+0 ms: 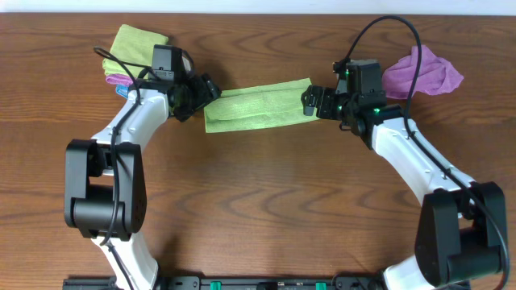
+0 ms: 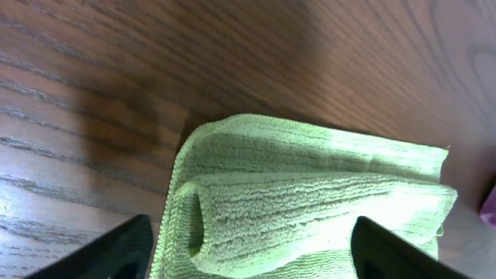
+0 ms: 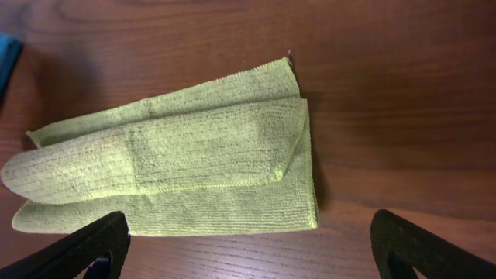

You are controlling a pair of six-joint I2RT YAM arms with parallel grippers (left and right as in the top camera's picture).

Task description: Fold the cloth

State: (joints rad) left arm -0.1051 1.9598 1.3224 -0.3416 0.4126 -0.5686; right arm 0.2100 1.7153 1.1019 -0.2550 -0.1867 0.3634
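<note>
A light green cloth point(image 1: 256, 105) lies folded into a long strip on the wooden table, between my two arms. My left gripper point(image 1: 203, 93) is open at its left end, with the fingers spread over the cloth point(image 2: 310, 194). My right gripper point(image 1: 313, 101) is open at its right end, a little short of the cloth's edge point(image 3: 178, 167). The strip has a rolled fold along its top layer. Neither gripper holds anything.
A folded green cloth on a pink one point(image 1: 133, 48) lies at the back left, behind the left arm. A crumpled purple cloth point(image 1: 423, 72) lies at the back right, behind the right arm.
</note>
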